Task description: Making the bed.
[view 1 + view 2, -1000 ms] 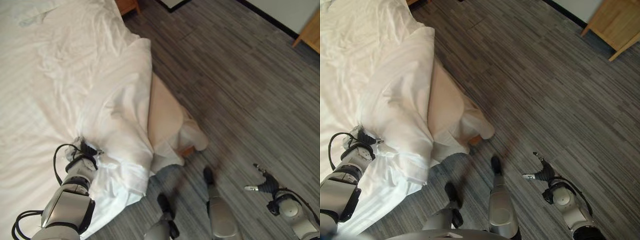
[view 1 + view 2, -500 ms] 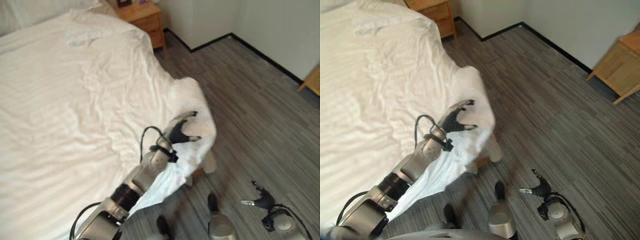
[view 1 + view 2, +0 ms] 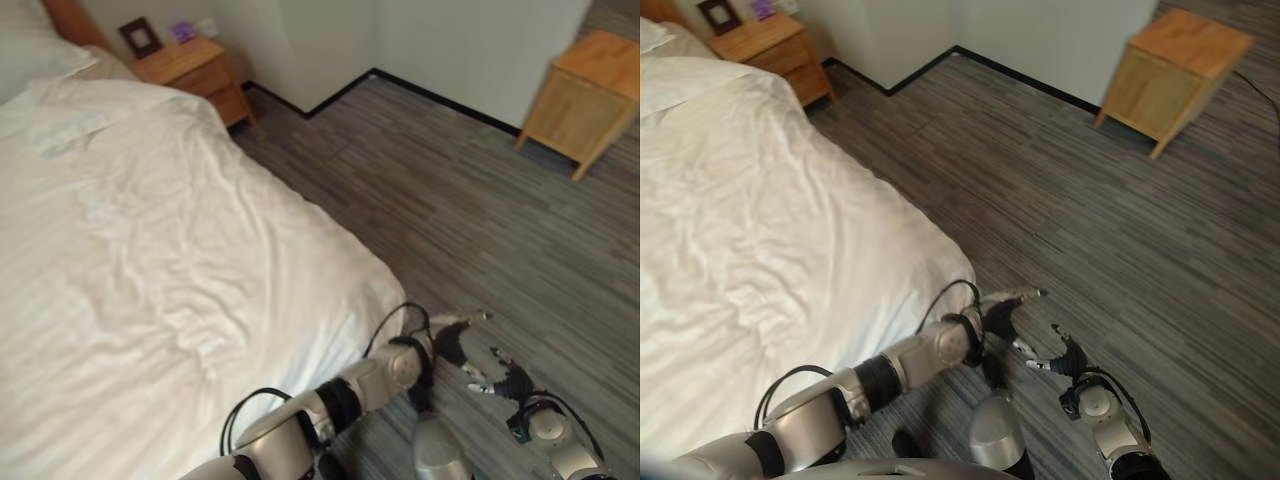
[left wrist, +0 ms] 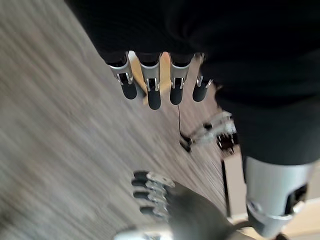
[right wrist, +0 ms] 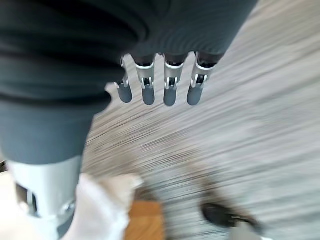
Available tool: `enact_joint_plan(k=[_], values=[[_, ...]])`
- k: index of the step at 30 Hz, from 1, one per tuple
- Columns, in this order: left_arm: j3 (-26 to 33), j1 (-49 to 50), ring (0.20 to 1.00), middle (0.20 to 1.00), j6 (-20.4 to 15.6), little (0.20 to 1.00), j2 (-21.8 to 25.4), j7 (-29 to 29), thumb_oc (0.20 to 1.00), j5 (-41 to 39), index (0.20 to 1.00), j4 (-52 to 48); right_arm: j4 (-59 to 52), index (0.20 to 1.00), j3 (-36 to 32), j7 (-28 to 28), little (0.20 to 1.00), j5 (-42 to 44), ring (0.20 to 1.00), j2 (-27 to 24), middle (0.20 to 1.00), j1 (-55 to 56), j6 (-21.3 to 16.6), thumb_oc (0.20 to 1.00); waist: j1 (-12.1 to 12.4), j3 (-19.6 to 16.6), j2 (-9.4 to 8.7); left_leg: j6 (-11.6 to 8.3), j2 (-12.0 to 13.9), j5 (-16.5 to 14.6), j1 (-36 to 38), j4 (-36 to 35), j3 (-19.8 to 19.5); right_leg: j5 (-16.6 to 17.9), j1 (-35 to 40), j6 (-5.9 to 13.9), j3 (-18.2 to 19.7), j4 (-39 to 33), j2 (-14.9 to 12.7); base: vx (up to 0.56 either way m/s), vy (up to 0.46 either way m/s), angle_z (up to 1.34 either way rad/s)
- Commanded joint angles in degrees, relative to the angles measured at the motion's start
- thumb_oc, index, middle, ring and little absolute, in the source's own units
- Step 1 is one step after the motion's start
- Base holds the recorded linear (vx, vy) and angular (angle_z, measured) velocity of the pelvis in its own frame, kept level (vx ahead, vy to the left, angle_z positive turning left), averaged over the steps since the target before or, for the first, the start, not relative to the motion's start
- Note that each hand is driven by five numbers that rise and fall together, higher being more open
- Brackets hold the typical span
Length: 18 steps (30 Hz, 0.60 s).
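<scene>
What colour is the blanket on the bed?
White duvet, clearest in the left eye view.

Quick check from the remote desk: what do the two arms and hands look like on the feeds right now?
Both arms are silver-grey with dark joint bands. The left hand and the right hand each wear a dark ribbed cover over the back and wrist, with silver fingers ending in dark tips. A black cable loops along the left forearm near the wrist.

One bed [image 3: 150, 260], one pillow [image 3: 40, 60], two wooden nightstands [image 3: 195, 70] [image 3: 585, 95].
</scene>
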Motion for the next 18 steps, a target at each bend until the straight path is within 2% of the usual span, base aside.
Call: enact_joint_plan(k=[1, 5, 6, 8, 11, 13, 14, 15, 16, 18], values=[[5.05, -2.98, 1.000, 1.000, -3.75, 1.000, 0.72, 0.53, 1.000, -6.57, 1.000, -6.29, 2.14, 1.000, -3.77, -4.72, 1.000, 2.73, 1.000, -2.05, 1.000, 0.59, 0.54, 1.000, 2.45, 0.39, -0.66, -0.30, 0.98, -1.39, 3.76, 0.86, -5.44, -2.54, 4.25, 3.15, -2.28, 0.95, -3.21, 0.05, -0.065, -0.06], [9.46, -2.08, 1.000, 1.000, -4.26, 1.000, 6.48, 0.18, 1.000, -11.39, 1.000, -13.33, 1.94, 1.000, -8.66, -7.17, 1.000, 2.65, 1.000, -4.00, 1.000, 1.75, 0.69, 1.000, 4.04, -0.75, -1.13, -0.45, 1.63, -1.01, 4.02, 0.86, -7.65, -3.51, 6.80, 2.54, -5.23, 0.95, -3.22, 0.02, -0.079, 0.29], [14.87, -0.34, 1.000, 1.000, -4.95, 1.000, 11.47, 0.71, 1.000, -15.54, 1.000, -18.51, 2.96, 1.000, -11.10, -8.64, 1.000, 2.09, 1.000, -5.66, 1.000, 1.29, 0.47, 1.000, 5.79, -1.46, -1.66, -0.64, 2.00, -0.68, 3.89, 0.86, -8.72, -3.79, 7.76, 2.31, -6.81, 0.95, -3.14, 0.02, -0.106, 0.44], [20.32, 2.75, 1.000, 1.000, -5.72, 1.000, 17.62, -0.94, 1.000, -21.98, 1.000, -25.69, 3.56, 1.000, -12.04, -8.41, 1.000, 1.77, 1.000, -7.94, 1.000, -0.68, 0.86, 1.000, 8.29, -1.96, -2.45, -0.88, 2.40, -0.22, 3.56, 0.86, -10.24, -4.03, 8.98, 2.08, -8.78, 0.95, -3.13, 0.00, -0.090, 0.50], [31.35, 9.88, 1.000, 1.000, -6.21, 1.000, 24.41, -1.32, 1.000, -32.28, 1.000, -31.14, 1.18, 1.000, -13.09, -8.00, 1.000, 2.24, 1.000, -10.52, 1.000, -3.46, 0.65, 1.000, 11.98, -2.82, -3.63, -1.26, 2.71, 0.50, 2.81, 0.86, -12.25, -4.21, 10.17, 1.77, -11.48, 0.95, -3.13, 0.01, -0.055, 0.51], [38.74, 15.29, 1.000, 1.000, -6.43, 1.000, 26.97, -0.64, 1.000, -38.96, 1.000, -31.39, -2.24, 1.000, -12.64, -6.09, 1.000, 4.16, 1.000, -12.03, 1.000, -6.12, -0.26, 1.000, 14.67, -3.43, -4.58, -1.61, 2.96, 1.00, 2.20, 0.86, -13.85, -4.46, 11.05, 1.53, -13.21, 0.95, -2.97, -0.01, -0.021, 0.56], [44.35, 19.49, 1.000, 1.000, -6.96, 1.000, 26.45, -0.19, 1.000, -41.04, 1.000, -31.36, -13.55, 0.718, -9.95, -3.96, 0.718, -1.04, 0.718, -6.42, 0.718, -0.77, -1.64, 0.718, 14.81, -3.12, -4.56, -1.64, 3.01, 0.80, 2.38, 0.86, -13.94, -4.55, 11.44, 1.46, -13.27, 0.95, -2.91, 0.00, 0.031, 0.52], [49.20, 22.67, 1.000, 1.000, -6.73, 1.000, 24.94, -0.11, 1.000, -44.65, 1.000, -29.00, -15.67, 0.200, -10.01, -3.01, 0.200, -1.67, 0.200, -4.83, 0.200, -0.80, -1.88, 0.200, 16.15, -4.04, -4.89, -1.59, 3.01, 1.13, 1.95, 0.86, -14.56, -4.64, 11.76, 1.35, -14.06, 0.95, -2.98, 0.02, 0.051, 0.47], [52.99, 24.55, 1.000, 1.000, -6.94, 1.000, 25.04, 0.51, 1.000, -46.57, 1.000, -27.10, -19.21, 0.200, -8.55, -0.67, 0.200, -1.53, 0.200, -4.30, 0.200, -2.51, -2.48, 0.200, 17.24, -4.16, -5.02, -1.67, 3.13, 0.86, 2.18, 0.86, -15.42, -5.21, 12.57, 1.20, -14.73, 0.95, -2.89, 0.01, 0.027, 0.37], [53.16, 24.58, 1.000, 1.000, -6.92, 1.000, 25.10, 0.46, 1.000, -46.61, 1.000, -27.12, -19.27, 0.200, -8.44, -0.63, 0.200, -1.52, 0.200, -4.27, 0.200, -2.62, -2.41, 0.200, 16.98, -4.23, -5.12, -1.64, 3.07, 1.17, 1.86, 0.86, -15.56, -4.99, 12.35, 1.15, -14.84, 0.95, -2.96, 0.00, 0.008, 0.30]])
